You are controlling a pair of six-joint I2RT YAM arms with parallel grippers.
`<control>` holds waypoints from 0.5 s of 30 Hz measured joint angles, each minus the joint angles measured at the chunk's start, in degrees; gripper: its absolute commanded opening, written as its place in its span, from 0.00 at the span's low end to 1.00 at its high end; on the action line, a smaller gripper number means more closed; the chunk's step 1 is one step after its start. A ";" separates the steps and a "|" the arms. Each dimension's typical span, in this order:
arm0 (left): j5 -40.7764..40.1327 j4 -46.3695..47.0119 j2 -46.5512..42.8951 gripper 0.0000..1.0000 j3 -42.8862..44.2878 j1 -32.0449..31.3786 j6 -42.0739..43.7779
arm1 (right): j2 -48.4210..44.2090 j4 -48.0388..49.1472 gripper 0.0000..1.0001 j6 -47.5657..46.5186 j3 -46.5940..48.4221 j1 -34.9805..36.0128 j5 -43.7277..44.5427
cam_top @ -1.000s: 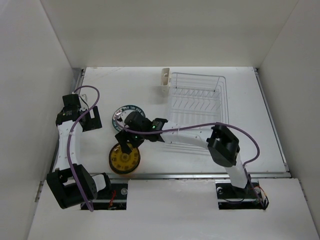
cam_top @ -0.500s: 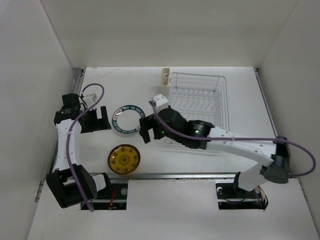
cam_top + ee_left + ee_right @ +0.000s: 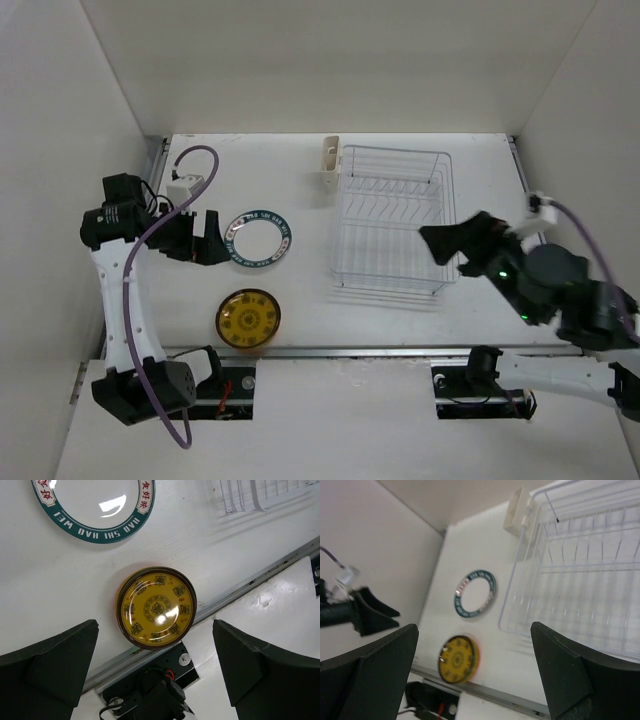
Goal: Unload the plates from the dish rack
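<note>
The white wire dish rack [image 3: 393,222] stands at mid-table with no plates in it. A white plate with a dark teal rim [image 3: 257,239] lies flat on the table left of it. An amber-yellow patterned plate [image 3: 248,319] lies near the front edge; orange and green edges show under it in the right wrist view [image 3: 458,659]. My left gripper [image 3: 200,238] is open and empty, just left of the teal-rimmed plate. In the left wrist view, it hangs [image 3: 155,675] above the amber plate [image 3: 156,608]. My right gripper [image 3: 450,245] is open and empty, raised by the rack's right side.
A cream utensil cup [image 3: 329,160] hangs on the rack's far left corner. White walls enclose the table on the left, the back and the right. A metal rail [image 3: 400,351] runs along the front edge, close to the amber plate.
My right arm has swung from the amber plate, past the teal-rimmed plate and across the rack, to the right side. My left gripper has shifted slightly right, toward the teal-rimmed plate.
</note>
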 measured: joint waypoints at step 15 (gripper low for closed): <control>0.63 -2.97 -3.69 0.99 0.42 0.00 -1.31 | -31.36 -8.17 1.00 7.34 -8.22 -0.17 0.37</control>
